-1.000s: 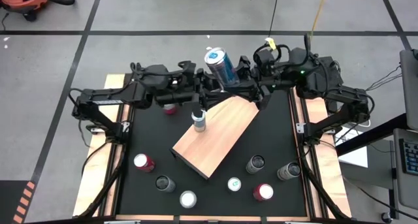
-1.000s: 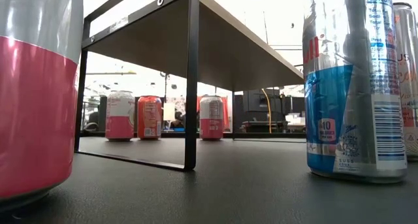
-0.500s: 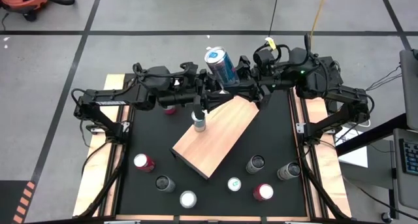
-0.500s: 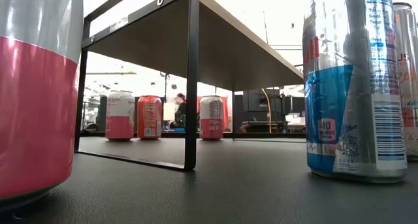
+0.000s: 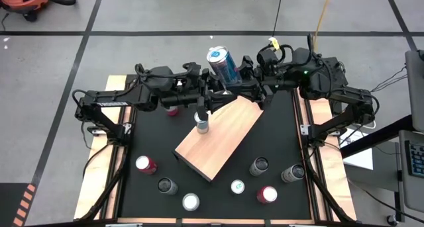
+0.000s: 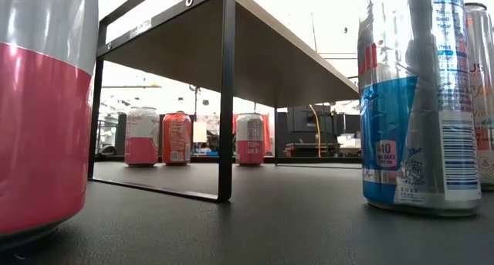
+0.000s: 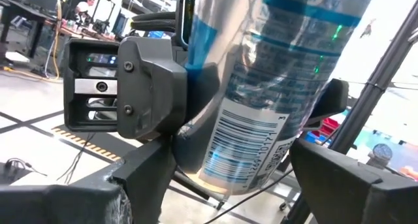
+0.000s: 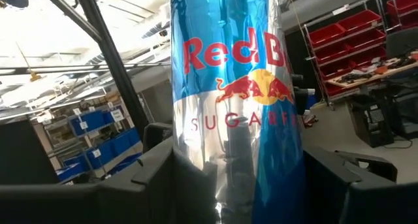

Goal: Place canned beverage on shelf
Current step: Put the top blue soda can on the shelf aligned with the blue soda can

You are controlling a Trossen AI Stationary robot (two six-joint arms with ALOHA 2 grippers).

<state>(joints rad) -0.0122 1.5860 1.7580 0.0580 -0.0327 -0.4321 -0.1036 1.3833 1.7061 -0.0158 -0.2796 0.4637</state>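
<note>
High view is showing the blue-and-silver can (image 5: 224, 66) lifted and tilted above the far middle of the table, just beyond the far corner of the shelf (image 5: 218, 137), with both my arms meeting at it. My right gripper (image 5: 242, 78) is clasping the can's body. My left gripper (image 5: 212, 83) is standing spread around the can's lower part without pressing on it.

I am judging this to be a hand-across in the air. To do it well, I am wanting the left fingers closing squarely on the body before the right ones are letting go. Then I should be righting the can while bringing it nearer, over bare board. Another can (image 5: 202, 123) is standing at the shelf's far-left edge, so I am planning to stay clear of it.
</note>
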